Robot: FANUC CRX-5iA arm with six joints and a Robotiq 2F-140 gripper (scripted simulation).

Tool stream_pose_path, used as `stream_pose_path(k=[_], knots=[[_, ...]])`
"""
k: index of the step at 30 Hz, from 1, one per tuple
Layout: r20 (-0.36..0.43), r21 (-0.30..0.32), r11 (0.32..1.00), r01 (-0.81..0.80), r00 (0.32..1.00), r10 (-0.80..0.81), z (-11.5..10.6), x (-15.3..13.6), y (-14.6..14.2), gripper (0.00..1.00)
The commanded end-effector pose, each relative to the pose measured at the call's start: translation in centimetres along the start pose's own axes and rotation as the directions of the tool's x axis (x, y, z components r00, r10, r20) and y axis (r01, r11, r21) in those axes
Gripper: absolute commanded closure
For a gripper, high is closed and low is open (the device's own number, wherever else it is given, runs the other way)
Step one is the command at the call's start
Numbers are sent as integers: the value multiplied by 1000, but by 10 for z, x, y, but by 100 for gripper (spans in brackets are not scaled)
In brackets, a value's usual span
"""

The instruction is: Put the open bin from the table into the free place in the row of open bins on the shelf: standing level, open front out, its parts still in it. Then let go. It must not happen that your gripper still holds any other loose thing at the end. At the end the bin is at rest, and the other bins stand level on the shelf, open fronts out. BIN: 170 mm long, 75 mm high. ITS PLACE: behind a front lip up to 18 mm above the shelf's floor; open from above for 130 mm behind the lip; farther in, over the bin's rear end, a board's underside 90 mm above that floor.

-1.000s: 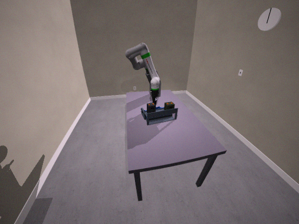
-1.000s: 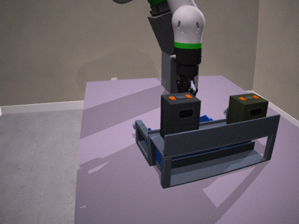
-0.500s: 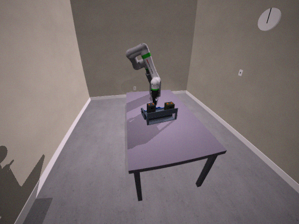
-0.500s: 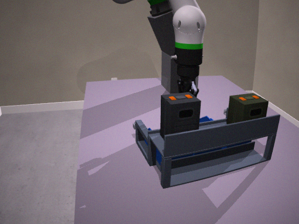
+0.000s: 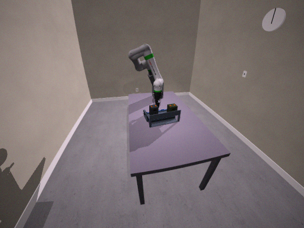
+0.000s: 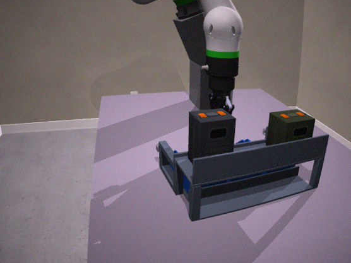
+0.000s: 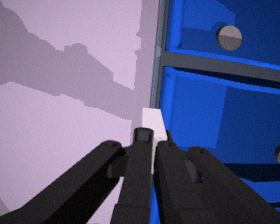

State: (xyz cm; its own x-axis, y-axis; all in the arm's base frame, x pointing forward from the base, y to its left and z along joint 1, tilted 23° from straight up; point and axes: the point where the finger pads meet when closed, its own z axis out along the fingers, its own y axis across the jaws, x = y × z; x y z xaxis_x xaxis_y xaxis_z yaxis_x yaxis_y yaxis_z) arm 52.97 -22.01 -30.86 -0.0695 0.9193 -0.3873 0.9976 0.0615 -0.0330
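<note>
Blue bin (image 7: 195, 110) sits in the shelf's row, beside a neighbour across a divider. The purple table (image 5: 180, 145) (image 6: 142, 221) (image 7: 60, 120) carries the grey shelf (image 5: 165, 115) (image 6: 262, 161) (image 7: 215, 64), topped by two boxes. The gripper (image 5: 157, 104) (image 6: 222, 107) (image 7: 150, 122), closed on a small white block, is at the bin's front edge.

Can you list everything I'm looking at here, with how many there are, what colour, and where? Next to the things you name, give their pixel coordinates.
table (image 5: 175, 145) (image 6: 142, 234): one, light purple top, mid-room
shelf (image 5: 167, 115) (image 6: 252, 163): one, blue-grey, on the table
bins (image 7: 200, 110): at least two, blue, at the shelf; full count hidden
round parts (image 7: 229, 38): at least two, grey, in the bins
cases (image 5: 153, 109) (image 6: 212, 136): two, one dark grey, one olive, orange latches, on top of the shelf
clock (image 5: 274, 19): one, white, right wall
outlets (image 5: 244, 74): two, white, right and back walls
arm (image 5: 154, 69) (image 6: 222, 29): one, white with green bands, over the table
gripper (image 5: 157, 104) (image 6: 222, 106) (image 7: 150, 122): one, black, closed on a small white block, behind the dark grey case in the exterior view
</note>
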Motion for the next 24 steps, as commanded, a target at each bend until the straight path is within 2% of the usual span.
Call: stream_pose_path(k=[1, 24], knots=[[0, 0, 1000, 0, 1000, 0, 0, 0, 1, 100], [0, 0, 1000, 0, 1000, 0, 0, 0, 3, 100]])
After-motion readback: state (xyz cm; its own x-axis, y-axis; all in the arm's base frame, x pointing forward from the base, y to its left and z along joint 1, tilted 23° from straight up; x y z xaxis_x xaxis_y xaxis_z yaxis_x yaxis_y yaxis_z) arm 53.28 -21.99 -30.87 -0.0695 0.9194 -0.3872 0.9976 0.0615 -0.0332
